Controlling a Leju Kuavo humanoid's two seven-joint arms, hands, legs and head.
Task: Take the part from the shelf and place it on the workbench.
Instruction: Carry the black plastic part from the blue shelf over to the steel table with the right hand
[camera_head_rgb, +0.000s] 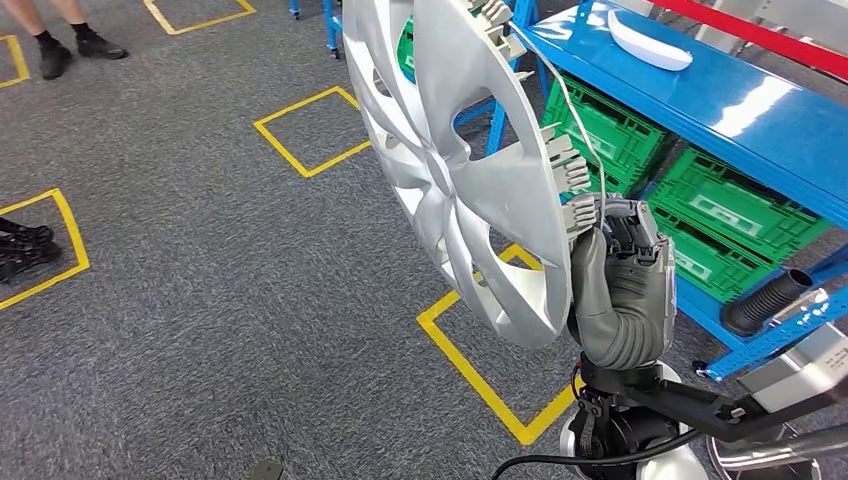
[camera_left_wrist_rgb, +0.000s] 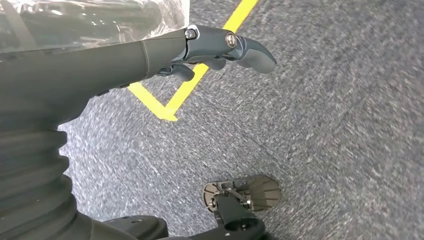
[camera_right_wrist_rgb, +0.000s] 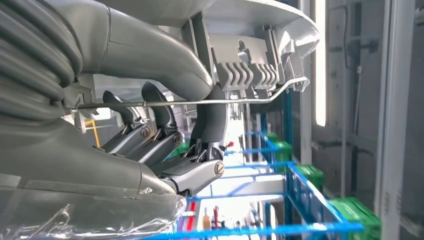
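The part is a large silver wheel cover (camera_head_rgb: 450, 150), held upright on edge in front of the blue shelf (camera_head_rgb: 740, 110). My right hand (camera_head_rgb: 620, 285) grips its lower rim from behind, fingers hooked over the clips. In the right wrist view the thumb and fingers (camera_right_wrist_rgb: 165, 145) clamp the cover's rim (camera_right_wrist_rgb: 260, 55) and its wire ring. My left hand (camera_left_wrist_rgb: 215, 50) hangs over the grey carpet with its fingers loosely extended and nothing in it.
Green crates (camera_head_rgb: 745, 215) sit on the blue shelf's lower level, and a white part (camera_head_rgb: 650, 40) lies on its top. Yellow tape squares (camera_head_rgb: 310, 130) mark the carpet. A person's feet (camera_head_rgb: 70, 45) stand at the far left.
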